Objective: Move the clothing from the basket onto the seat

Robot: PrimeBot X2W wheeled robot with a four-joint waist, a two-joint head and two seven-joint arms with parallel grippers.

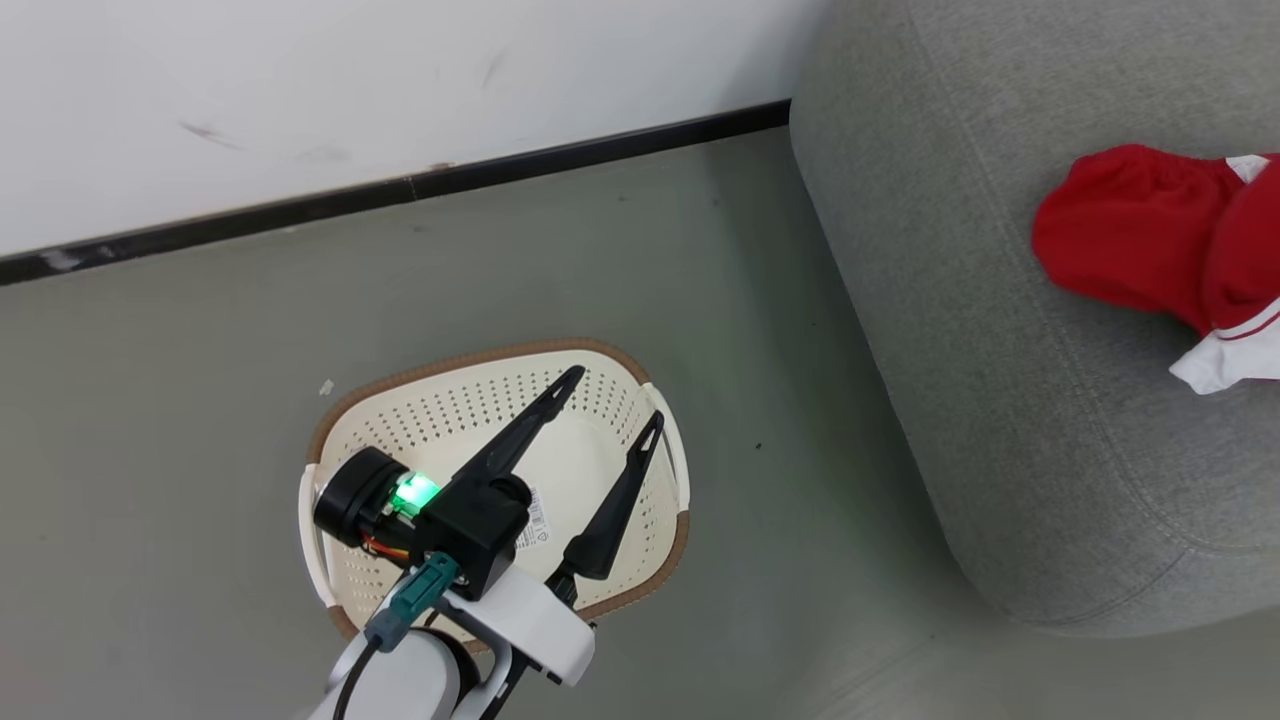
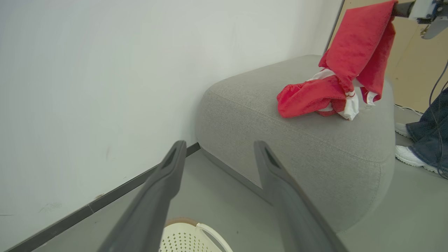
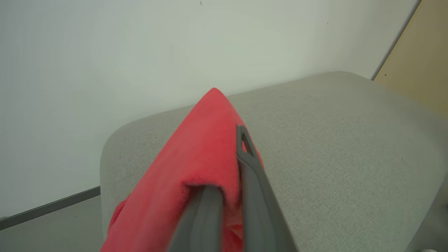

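Note:
The cream basket stands on the floor with a barcode label on its bare bottom; its rim also shows in the left wrist view. My left gripper hangs open above it, nothing between its fingers. The red clothing lies bunched on the grey seat. In the left wrist view one red garment hangs from my right gripper down onto the pile. My right gripper is shut on that red fabric, which drapes over one finger.
A white wall with a dark baseboard runs behind the basket. Grey floor separates basket and seat. A person's jeans leg and white shoe stand beyond the seat's far end.

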